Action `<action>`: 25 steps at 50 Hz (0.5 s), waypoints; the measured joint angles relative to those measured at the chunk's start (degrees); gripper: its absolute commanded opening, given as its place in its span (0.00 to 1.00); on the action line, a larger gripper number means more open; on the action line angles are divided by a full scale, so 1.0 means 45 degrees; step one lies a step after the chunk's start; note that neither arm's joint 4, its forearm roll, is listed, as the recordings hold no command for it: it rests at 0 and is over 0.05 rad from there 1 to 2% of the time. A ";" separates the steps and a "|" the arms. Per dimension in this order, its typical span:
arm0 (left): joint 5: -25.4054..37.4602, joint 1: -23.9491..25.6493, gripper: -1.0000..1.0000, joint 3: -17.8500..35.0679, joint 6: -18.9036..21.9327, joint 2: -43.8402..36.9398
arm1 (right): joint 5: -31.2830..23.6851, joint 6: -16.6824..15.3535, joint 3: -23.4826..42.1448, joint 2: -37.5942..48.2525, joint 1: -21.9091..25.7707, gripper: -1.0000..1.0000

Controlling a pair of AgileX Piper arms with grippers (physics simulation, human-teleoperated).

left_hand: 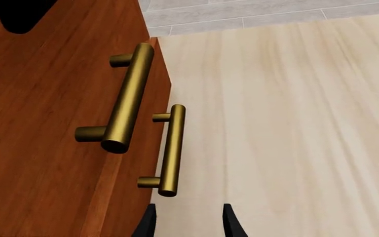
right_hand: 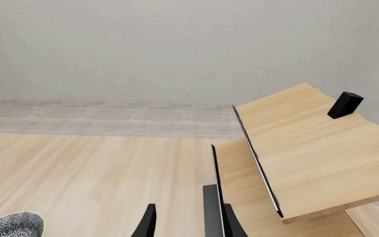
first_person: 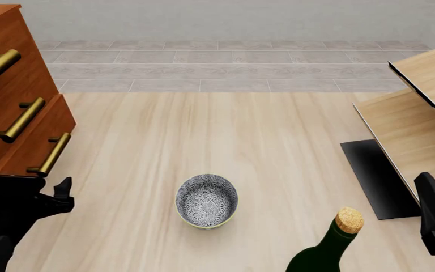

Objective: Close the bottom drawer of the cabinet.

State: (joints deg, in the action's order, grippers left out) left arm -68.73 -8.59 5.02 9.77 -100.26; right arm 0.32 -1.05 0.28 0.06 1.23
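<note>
Drawer [first_person: 32, 148] juts from cabinet [first_person: 6, 107] base. Left gripper [left_hand: 189, 222], jaws apart, sits near its handle [first_person: 51, 153]; best pressed flat beside the handle, pushing squarely inward. Right gripper [right_hand: 188, 222], apart, idles.

Front view: cabinet [first_person: 9, 85] at 9–10 o'clock, bottom drawer [first_person: 32, 148] protruding, brass handle [first_person: 51, 153]. Left gripper [first_person: 51, 198] just below it. Patterned bowl [first_person: 207, 200] near centre. Corked bottle [first_person: 329, 246] at 5 o'clock. Shelf unit [first_person: 418, 122] at 3 o'clock.
</note>
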 measured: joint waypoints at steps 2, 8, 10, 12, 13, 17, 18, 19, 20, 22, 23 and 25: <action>-0.0013 -0.0045 1.00 -0.0001 0.0057 -0.0004 | 0.0005 -0.0002 -0.0004 0.0000 0.0003 1.00; -0.0059 -0.0167 1.00 -0.0008 0.0210 0.0001 | 0.0011 -0.0004 -0.0008 0.0001 0.0008 1.00; -0.0075 -0.0215 1.00 -0.0018 0.0272 0.0012 | 0.0011 -0.0004 -0.0008 0.0001 0.0009 1.00; -0.0090 -0.0261 1.00 -0.0022 0.0327 0.0021 | 0.0012 -0.0004 -0.0009 0.0000 0.0011 1.00; -0.0096 -0.0286 1.00 -0.0024 0.0354 0.0027 | 0.0011 -0.0003 -0.0008 0.0000 0.0011 1.00; -0.0121 -0.0383 1.00 -0.0023 0.0451 0.0037 | 0.0006 0.0002 -0.0004 -0.0001 0.0013 1.00; -0.0127 -0.0408 1.00 -0.0021 0.0473 0.0038 | 0.0005 0.0004 -0.0004 -0.0001 0.0014 1.00; -0.0129 -0.0435 1.00 -0.0021 0.0497 0.0045 | 0.0004 0.0005 -0.0002 -0.0001 0.0015 1.00; -0.0128 -0.0460 1.00 -0.0022 0.0518 0.0055 | 0.0002 0.0007 -0.0001 -0.0001 0.0016 1.00; -0.0122 -0.0505 1.00 -0.0021 0.0557 0.0077 | 0.0003 0.0010 -0.0003 -0.0001 0.0018 1.00; -0.0125 -0.0527 1.00 -0.0019 0.0577 0.0080 | 0.0004 0.0013 -0.0004 0.0000 0.0018 1.00; -0.0132 -0.0568 1.00 -0.0012 0.0615 0.0079 | 0.0006 0.0018 -0.0006 0.0000 0.0020 1.00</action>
State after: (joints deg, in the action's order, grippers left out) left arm -69.32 -11.15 4.96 12.54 -99.90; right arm 0.34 -0.97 0.25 0.07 1.32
